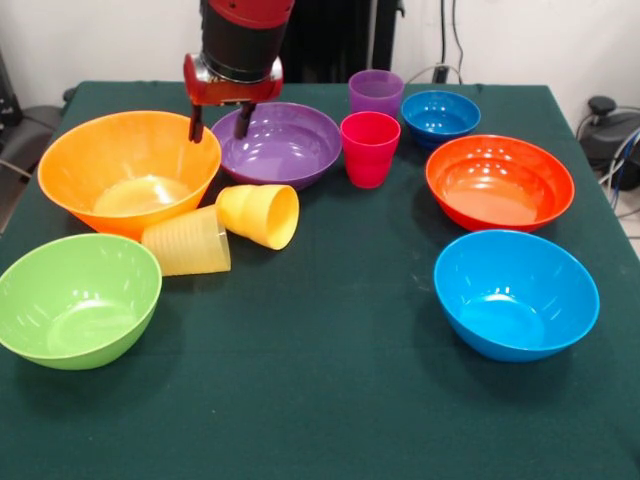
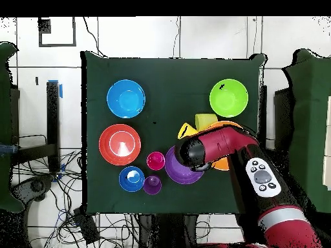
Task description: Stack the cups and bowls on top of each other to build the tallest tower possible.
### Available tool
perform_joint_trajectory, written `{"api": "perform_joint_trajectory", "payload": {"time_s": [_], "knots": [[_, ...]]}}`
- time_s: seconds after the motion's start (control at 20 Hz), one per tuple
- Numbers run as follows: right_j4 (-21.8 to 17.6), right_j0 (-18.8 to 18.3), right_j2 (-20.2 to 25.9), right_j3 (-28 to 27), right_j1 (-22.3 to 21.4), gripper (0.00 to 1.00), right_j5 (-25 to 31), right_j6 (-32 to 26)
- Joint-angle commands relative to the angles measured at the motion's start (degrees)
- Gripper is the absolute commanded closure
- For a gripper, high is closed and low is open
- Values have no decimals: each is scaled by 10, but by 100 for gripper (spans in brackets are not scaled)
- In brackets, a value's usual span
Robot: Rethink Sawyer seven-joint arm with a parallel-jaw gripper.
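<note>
While nothing is stacked yet, the gripper (image 1: 220, 127) is hanging, fingers apart and empty, between the orange-yellow bowl (image 1: 128, 172) and purple bowl (image 1: 283, 145), probably choosing a first pick.

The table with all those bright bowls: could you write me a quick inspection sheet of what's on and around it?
Surface: dark green cloth, flat.
Job's things: six bowls, all apart and upright: orange-yellow, purple, red-orange, light blue, lime green, small dark blue. Red-pink cup and purple cup upright; pale yellow cup and orange-yellow cup on their sides. No tower.
Clutter: nothing seen.
Hand: open, empty, between the orange-yellow and purple bowls.
Cables: tangled on the floor.
Surroundings: white wall.
</note>
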Motion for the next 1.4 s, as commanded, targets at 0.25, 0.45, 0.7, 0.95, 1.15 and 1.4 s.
{"api": "perform_joint_trajectory", "payload": {"time_s": [0.25, 0.45, 0.7, 0.95, 1.15, 1.4], "knots": [[-19, -15, 58, -34, 26, 0, -11, -136], [-20, -20, 64, -35, 23, 0, -4, -141], [-17, -25, 69, -30, 14, 0, 3, -147], [-15, -29, 74, -31, 12, 0, 8, -153], [-22, -27, 74, -32, 14, 0, 7, -149], [-41, -18, 68, -39, 16, 0, 3, -142]]}}
